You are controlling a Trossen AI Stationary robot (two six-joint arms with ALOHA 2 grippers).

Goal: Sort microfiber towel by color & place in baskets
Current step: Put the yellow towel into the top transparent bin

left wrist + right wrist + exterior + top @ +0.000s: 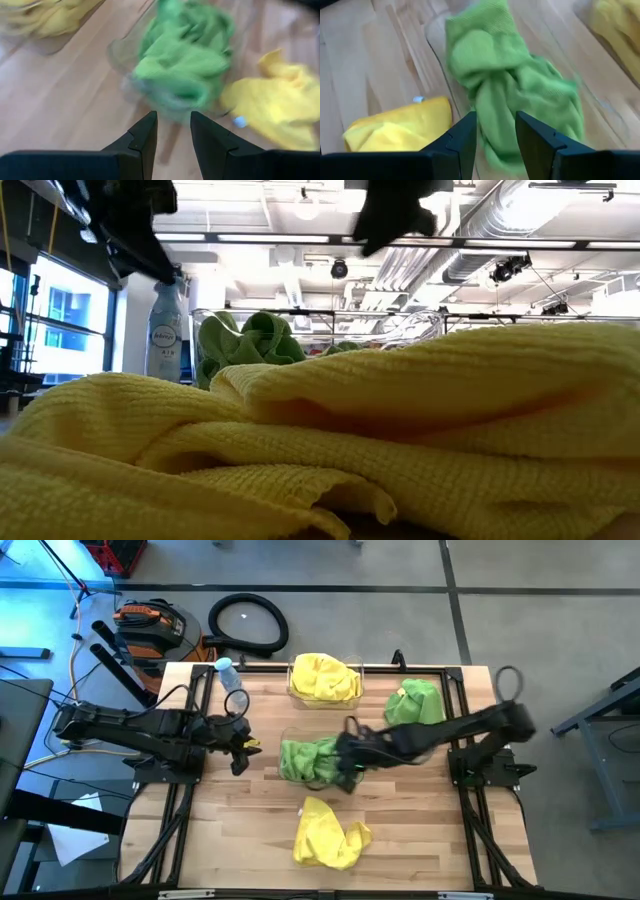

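— At the left edge of the table, what have you got?

— My left gripper (pixel 243 747) hovers over bare wood beside the spray bottle (pixel 231 675), fingers parted, nothing between them. It points at the middle basket (pixel 292 736), where green towels (pixel 310 760) are heaped.

— And over that basket?

— My right gripper (pixel 347 768) hangs just above the green heap. Its fingers (pixel 462 142) stand apart with green cloth (pixel 510 95) showing in the gap; I'd say released, not pinching.

— What's left to sort?

— The far basket (pixel 352 695) holds yellow towels (pixel 322 677). A green towel (pixel 416 702) lies loose on the wood to the right of it, and a yellow towel (pixel 330 835) lies crumpled near the front edge.

— How will they handle?

— Light, limp, fuzzy, I judge. They'll drape and trail, maybe snag a basket wall. I'd pinch a raised fold at the crest of the bundle, not a flat edge, and lift high before crossing.
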